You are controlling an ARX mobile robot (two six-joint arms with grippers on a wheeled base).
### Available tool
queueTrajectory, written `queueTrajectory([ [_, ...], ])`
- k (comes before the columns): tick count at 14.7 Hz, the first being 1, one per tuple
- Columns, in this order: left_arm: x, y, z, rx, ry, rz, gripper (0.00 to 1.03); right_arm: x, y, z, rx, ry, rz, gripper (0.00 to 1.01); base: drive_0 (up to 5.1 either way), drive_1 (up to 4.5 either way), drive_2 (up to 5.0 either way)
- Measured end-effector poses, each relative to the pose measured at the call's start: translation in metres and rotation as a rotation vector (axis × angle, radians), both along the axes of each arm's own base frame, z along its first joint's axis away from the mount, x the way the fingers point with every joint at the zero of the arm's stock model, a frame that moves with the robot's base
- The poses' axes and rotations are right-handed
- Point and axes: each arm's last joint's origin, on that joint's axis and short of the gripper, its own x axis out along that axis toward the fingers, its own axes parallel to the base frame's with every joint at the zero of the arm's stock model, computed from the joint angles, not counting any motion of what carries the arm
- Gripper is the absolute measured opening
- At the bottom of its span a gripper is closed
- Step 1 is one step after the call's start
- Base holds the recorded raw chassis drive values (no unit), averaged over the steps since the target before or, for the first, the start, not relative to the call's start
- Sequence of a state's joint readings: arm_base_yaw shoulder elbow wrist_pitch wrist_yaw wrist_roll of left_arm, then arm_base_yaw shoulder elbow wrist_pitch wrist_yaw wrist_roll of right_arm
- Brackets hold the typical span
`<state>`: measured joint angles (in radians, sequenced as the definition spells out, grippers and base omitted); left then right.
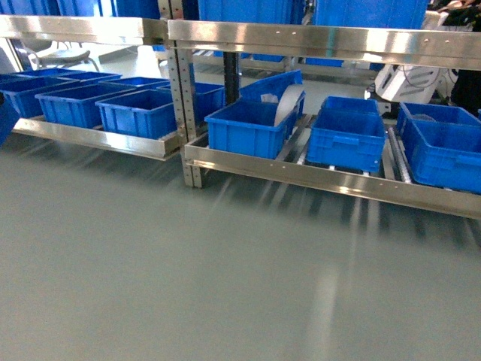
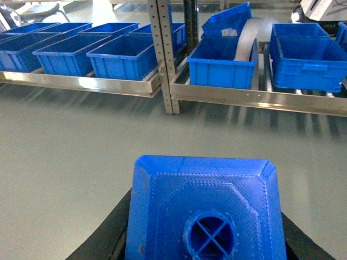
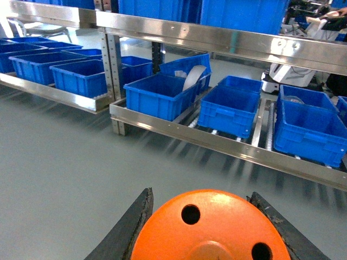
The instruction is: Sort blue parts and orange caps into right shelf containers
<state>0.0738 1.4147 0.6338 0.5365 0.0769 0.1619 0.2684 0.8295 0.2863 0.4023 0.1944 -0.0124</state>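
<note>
Both loads ride in clamped jaws, left gripper [image 2: 203, 238] pinching the blue part [image 2: 205, 211], right gripper [image 3: 209, 233] pinching the orange cap [image 3: 211, 227], and the right shelf containers [image 1: 347, 135] lie ahead, nearer the right arm.

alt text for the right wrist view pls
An orange round cap with small holes in its flat top sits between the right gripper's two black fingers. Beyond, across grey floor, a steel shelf holds large blue plastic bins.
</note>
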Motion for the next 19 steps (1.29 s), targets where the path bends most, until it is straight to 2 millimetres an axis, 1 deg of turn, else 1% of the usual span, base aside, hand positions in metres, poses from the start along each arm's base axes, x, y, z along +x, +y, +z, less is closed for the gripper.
queueTrajectory([
  [11,0.0,-0.001,0.0,0.0,0.001,-0.005,0.44,0.0,-0.0001,0.0001,-0.001,-0.001,-0.003,0.44,-1.6,-1.55,-1.6],
  [19,-0.0003,0.0006,0.0009,0.001,-0.004,0.004,0.44,0.0,0.0,0.0,0.0,0.0,0.0,0.44,0.0,0.0,0.0],
])
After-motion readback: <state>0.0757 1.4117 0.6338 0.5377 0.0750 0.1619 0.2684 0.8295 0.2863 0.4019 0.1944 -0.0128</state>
